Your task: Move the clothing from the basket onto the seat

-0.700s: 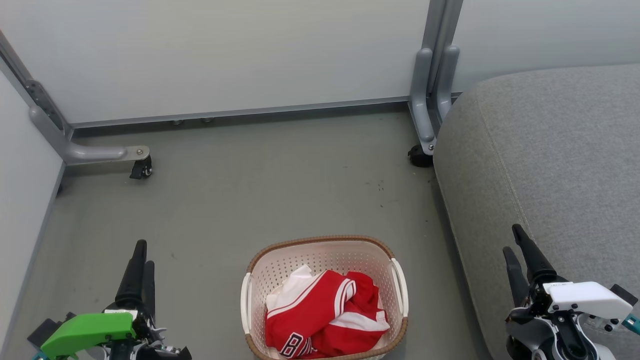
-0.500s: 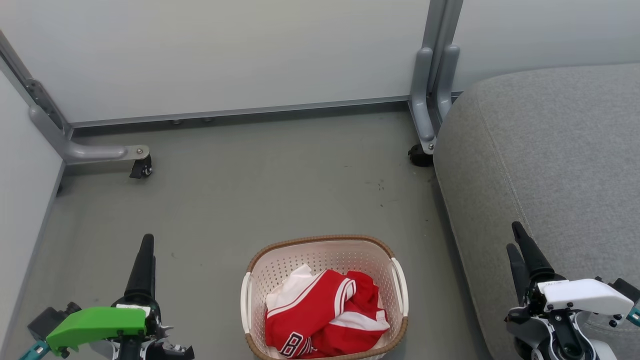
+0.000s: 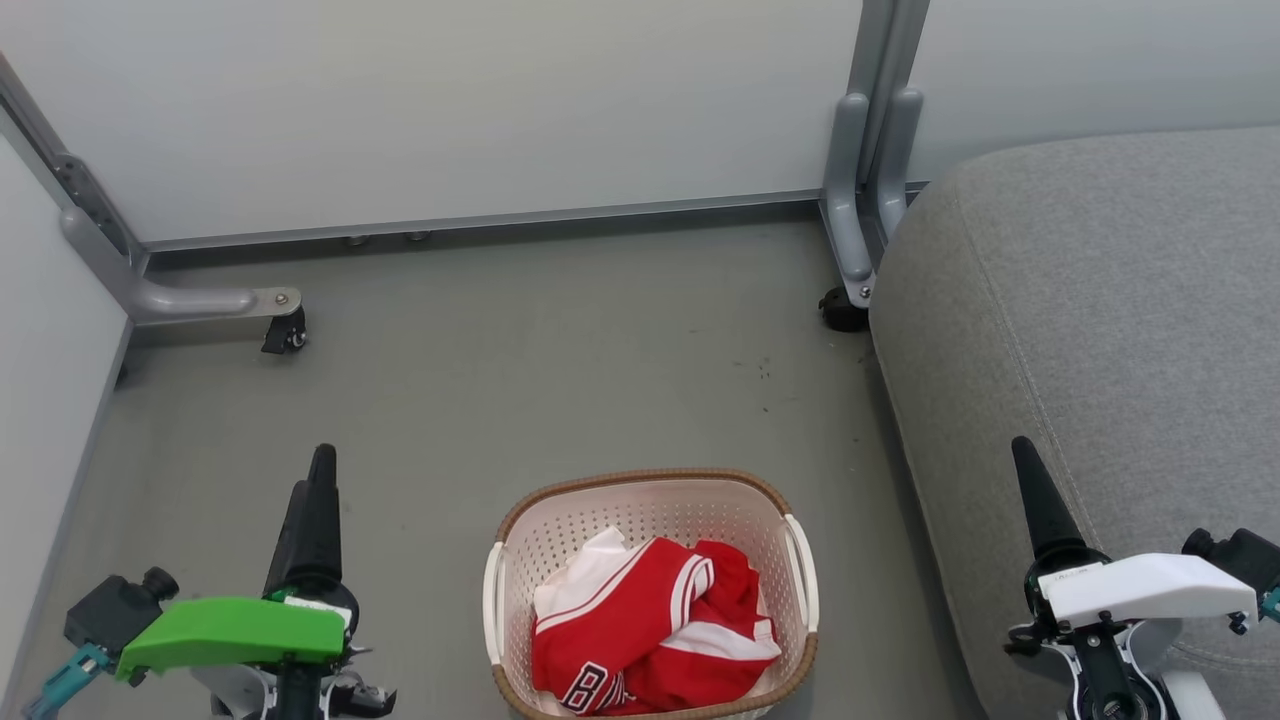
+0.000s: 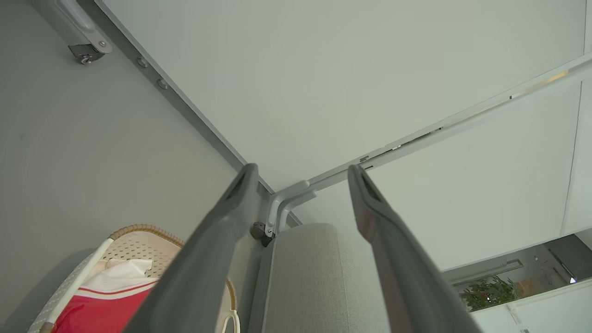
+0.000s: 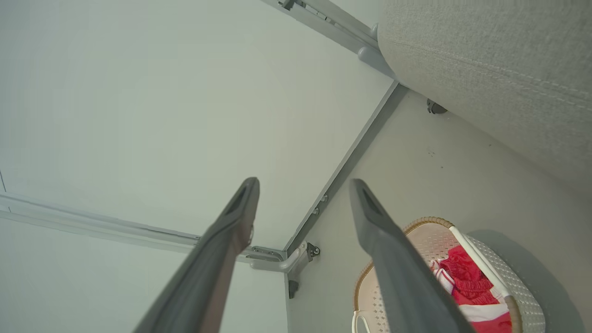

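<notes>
Flooring [image 3: 560,380] of plain grey-green, lightly scuffed, carries the scene, and we take the basket [image 3: 640,476] standing on it as our reference.

Nearest to us, the left gripper [image 3: 312,472] sits left of the basket and clear of it, above a green housing [image 3: 230,630], pointing away from us. Its wrist view shows the two fingers spread apart with nothing between them. The right gripper [image 3: 1030,475] sits well to the right of the basket, above a white housing [image 3: 1145,588], against the flank of the seat [image 3: 1100,300]. We find its fingers likewise spread and empty in its own wrist view. Neither gripper touches the basket.

We record the basket as cream-white and perforated, with a brown woven-look rim and white side handles. The clothing [image 3: 650,630] lies crumpled inside it, towards the near end: red fabric with white stripe trim, a white panel, and dark lettering partly visible at the near edge.

Right of the basket, across a strip of floor, the seat rises as a large grey woven cushion with a rounded edge and a stitched seam.

Beyond the basket to the right, a grey metal post [image 3: 865,180] with a black caster [image 3: 843,312] stands at the seat's far corner. Beyond it to the left, a metal foot [image 3: 190,300] carries a second caster [image 3: 285,335]. Farthest off, pale wall panels [image 3: 450,110] close the space behind the basket.
</notes>
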